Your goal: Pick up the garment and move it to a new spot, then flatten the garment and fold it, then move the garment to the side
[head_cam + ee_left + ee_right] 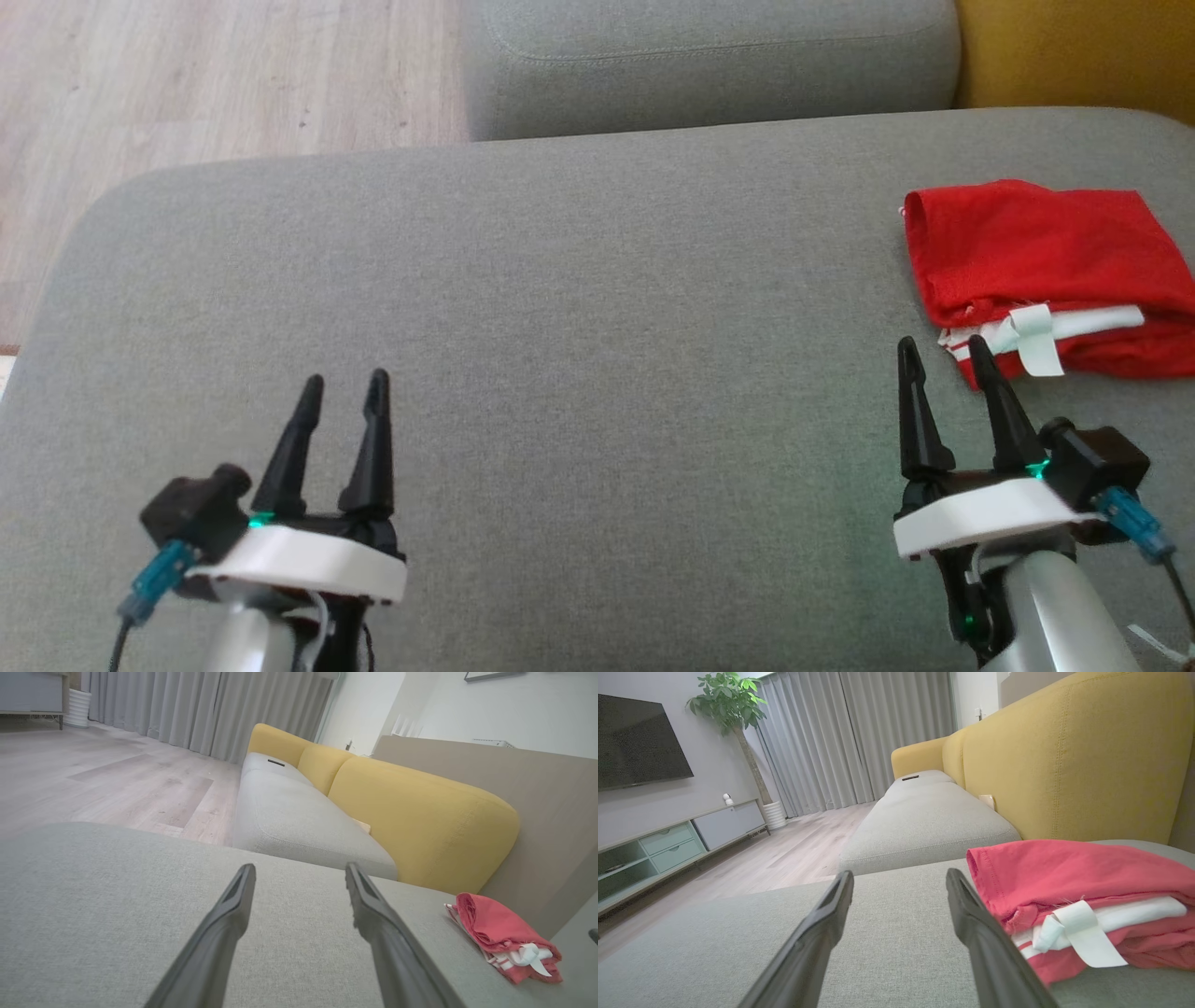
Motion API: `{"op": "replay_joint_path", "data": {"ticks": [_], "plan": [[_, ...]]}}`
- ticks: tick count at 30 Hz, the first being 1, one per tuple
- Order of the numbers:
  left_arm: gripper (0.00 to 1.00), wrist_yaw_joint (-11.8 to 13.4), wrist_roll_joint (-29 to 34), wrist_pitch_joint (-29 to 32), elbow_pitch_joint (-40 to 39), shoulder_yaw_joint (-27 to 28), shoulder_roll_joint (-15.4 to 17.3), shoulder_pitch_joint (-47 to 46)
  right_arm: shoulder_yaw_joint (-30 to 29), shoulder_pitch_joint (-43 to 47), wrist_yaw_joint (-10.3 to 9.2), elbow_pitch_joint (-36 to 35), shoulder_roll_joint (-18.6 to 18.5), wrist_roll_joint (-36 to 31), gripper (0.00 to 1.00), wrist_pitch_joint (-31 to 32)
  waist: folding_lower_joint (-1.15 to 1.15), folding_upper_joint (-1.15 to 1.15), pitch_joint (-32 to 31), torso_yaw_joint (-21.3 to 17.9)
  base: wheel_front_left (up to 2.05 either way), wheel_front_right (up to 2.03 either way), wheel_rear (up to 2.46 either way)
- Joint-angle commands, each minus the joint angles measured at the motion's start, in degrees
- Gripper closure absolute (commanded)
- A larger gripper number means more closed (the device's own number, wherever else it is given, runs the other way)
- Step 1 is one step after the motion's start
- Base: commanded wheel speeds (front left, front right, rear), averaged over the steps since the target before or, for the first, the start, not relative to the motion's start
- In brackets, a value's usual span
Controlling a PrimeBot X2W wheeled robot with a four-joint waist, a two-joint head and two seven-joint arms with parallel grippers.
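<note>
A folded red garment (1046, 252) with white stripes lies at the right edge of the grey seat cushion (579, 280), close under the yellow backrest (1064, 756). Its long side runs across the seat from left to right. The open edge, with the white layers and a loose white tag, faces the near edge where I work.

The right gripper (941, 343) is by far the nearer arm. Its fingers point up the seat, and the garment sits just ahead and to the right of them, its near left corner beside the right-hand finger. I cannot tell whether that finger touches the cloth. The jaws stand wide apart and hold nothing.

The left gripper (345, 377) hovers near the cushion's near left corner, well apart from the garment, also spread wide and empty. From its wrist camera the red bundle shows far off to the right.

I judge the folding done and the bundle already set to the side. If it needs any further shift, that falls to the right arm, reaching forward and rightward along the short side.

The cushion is a flat, woven grey fabric. Beyond its far edge sits a second grey seat (709, 56), then pale wood floor (187, 75), grey curtains (210, 709), a wall television (640, 742), a low cabinet (668, 840) and a potted plant (733, 704).
</note>
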Motion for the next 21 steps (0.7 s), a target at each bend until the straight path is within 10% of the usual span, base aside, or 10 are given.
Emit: {"op": "replay_joint_path", "data": {"ticks": [1, 15, 16, 21], "plan": [[0.0, 0.34, -0.33, -0.31, -2.34, 2.71, 0.12, -1.46, 1.38, -2.08, -0.05, -1.94, 0.05, 0.13, 0.0, -0.69, 0.0, 0.0, -0.02, -0.07, 0.0, 0.0, 0.0], [0.0, 2.85, 0.92, -0.31, -3.42, 4.23, 0.12, -0.83, 1.39, -2.48, -0.05, -1.56, 0.06, -0.03, 0.0, -0.76, 0.0, 0.0, -0.22, -0.96, 0.0, 0.0, 0.0], [1.0, 2.6, 0.8, 0.0, -1.01, 1.74, -0.01, 0.5, -0.02, 0.03, 0.0, 0.42, 0.03, 0.0, 1.0, 0.02, 0.0, 0.0, -0.22, -0.94, 0.0, 0.0, 0.0], [1.0, 2.54, -0.4, 0.39, 1.99, 1.63, -0.13, 2.05, -0.11, 1.48, 0.0, 3.04, 0.17, 1.32, 1.0, 0.44, 0.0, 0.0, -0.23, -0.94, 0.0, 0.0, 0.0]]}}
